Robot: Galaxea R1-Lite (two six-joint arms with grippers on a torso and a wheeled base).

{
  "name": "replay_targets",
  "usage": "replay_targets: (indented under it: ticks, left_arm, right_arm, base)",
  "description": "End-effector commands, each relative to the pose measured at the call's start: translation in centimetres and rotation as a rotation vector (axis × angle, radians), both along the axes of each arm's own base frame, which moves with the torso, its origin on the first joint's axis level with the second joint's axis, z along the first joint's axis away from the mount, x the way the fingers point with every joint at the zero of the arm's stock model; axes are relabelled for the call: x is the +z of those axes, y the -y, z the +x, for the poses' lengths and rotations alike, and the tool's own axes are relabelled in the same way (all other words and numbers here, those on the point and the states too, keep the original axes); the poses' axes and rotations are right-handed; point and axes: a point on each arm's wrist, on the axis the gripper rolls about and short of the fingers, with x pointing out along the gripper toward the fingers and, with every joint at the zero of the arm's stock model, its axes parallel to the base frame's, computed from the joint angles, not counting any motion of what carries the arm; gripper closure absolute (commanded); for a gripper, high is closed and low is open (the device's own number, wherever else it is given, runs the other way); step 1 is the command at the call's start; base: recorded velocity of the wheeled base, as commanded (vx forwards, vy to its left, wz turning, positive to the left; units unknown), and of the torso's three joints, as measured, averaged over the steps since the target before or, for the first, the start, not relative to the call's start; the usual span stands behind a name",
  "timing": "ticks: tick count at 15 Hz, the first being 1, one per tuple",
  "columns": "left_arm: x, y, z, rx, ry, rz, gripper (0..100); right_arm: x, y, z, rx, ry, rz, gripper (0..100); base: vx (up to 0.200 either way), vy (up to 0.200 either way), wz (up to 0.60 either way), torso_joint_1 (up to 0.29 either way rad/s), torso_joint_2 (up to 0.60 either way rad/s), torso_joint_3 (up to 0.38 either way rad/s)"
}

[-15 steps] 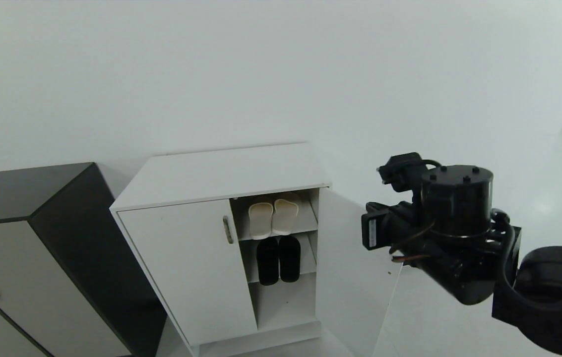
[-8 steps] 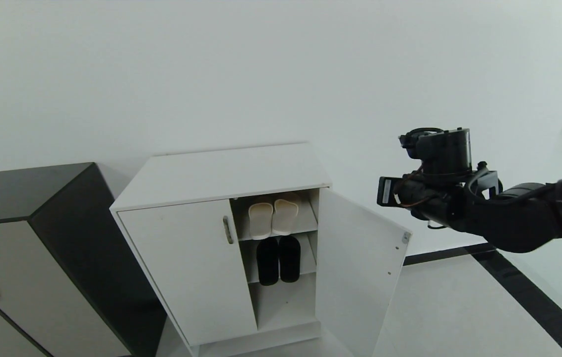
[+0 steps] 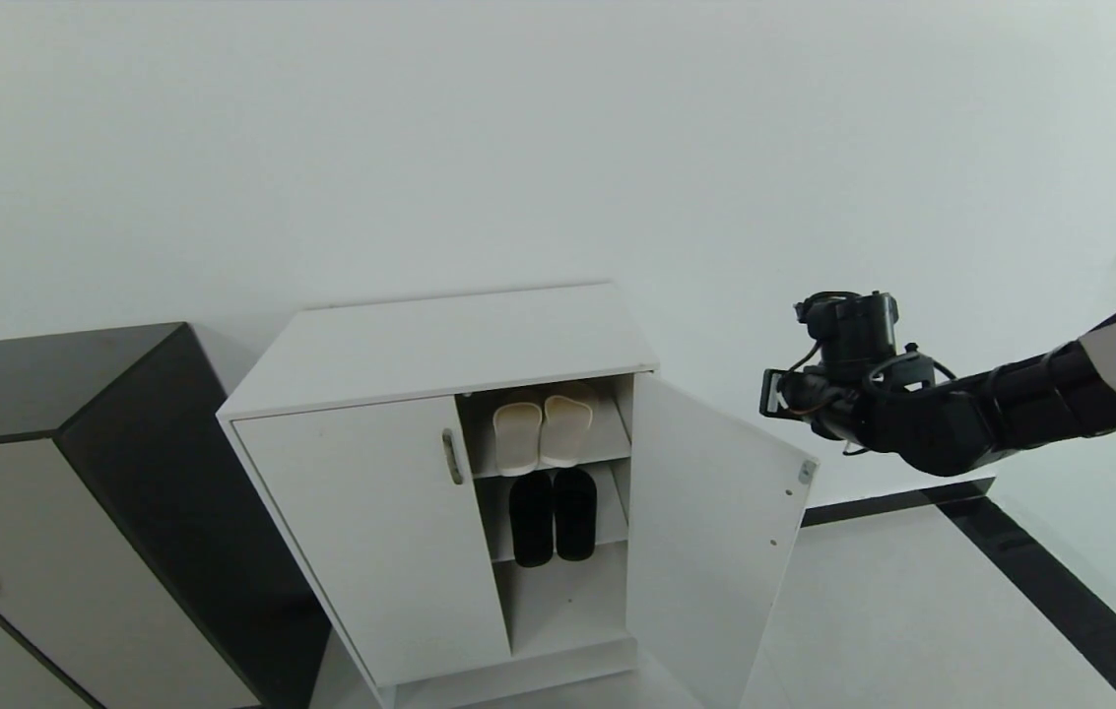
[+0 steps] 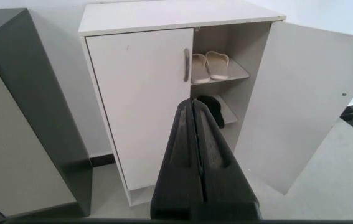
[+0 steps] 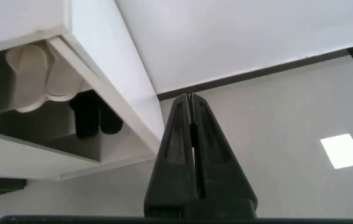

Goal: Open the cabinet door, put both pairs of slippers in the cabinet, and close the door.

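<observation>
The white cabinet (image 3: 439,345) stands against the wall with its right door (image 3: 715,532) swung open and its left door (image 3: 370,532) closed. A pair of white slippers (image 3: 543,431) lies on the upper shelf, and a pair of black slippers (image 3: 552,512) lies on the shelf below. My right gripper (image 3: 774,394) hangs in the air just above the open door's top outer corner, apart from it. In the right wrist view, the right gripper (image 5: 190,96) is shut and empty. My left gripper (image 4: 193,102) is shut and empty in front of the cabinet, partly hiding the black slippers (image 4: 218,111).
A dark cabinet (image 3: 55,473) stands close on the white cabinet's left. A black floor stripe (image 3: 1040,571) runs along the wall and off to the right. Pale open floor (image 3: 892,630) lies to the right of the open door.
My right arm has stretched out from close to the head camera to just above the door's top corner. The cabinet, door and slippers have not moved.
</observation>
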Motion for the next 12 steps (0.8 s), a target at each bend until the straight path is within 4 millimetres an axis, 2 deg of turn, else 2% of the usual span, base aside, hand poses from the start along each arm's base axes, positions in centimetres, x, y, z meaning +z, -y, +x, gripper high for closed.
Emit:
replay_targets:
  ticks: [1, 5, 9, 12]
  left_arm:
    - [0.0, 0.0, 0.0, 0.0, 0.0, 0.0, 100]
    - [0.0, 0.0, 0.0, 0.0, 0.0, 0.0, 100]
    - [0.0, 0.0, 0.0, 0.0, 0.0, 0.0, 100]
    - [0.0, 0.0, 0.0, 0.0, 0.0, 0.0, 100]
  right_arm:
    - [-1.7, -0.2, 0.7, -0.002, -0.024, -0.012, 100]
    - [-3.4, -0.5, 1.1, -0.001, -0.058, -0.029, 100]
    - [-3.6, -1.0, 0.8, 0.01, -0.066, -0.036, 100]
    - [-3.4, -2.6, -1.1, 0.06, -0.074, -0.044, 100]
  base:
    - [0.0, 0.0, 0.0, 0.0, 0.0, 0.0]
    - [0.0, 0.0, 0.0, 0.0, 0.0, 0.0]
    - [0.0, 0.0, 0.0, 0.0, 0.0, 0.0]
    - [0.0, 0.0, 0.0, 0.0, 0.0, 0.0]
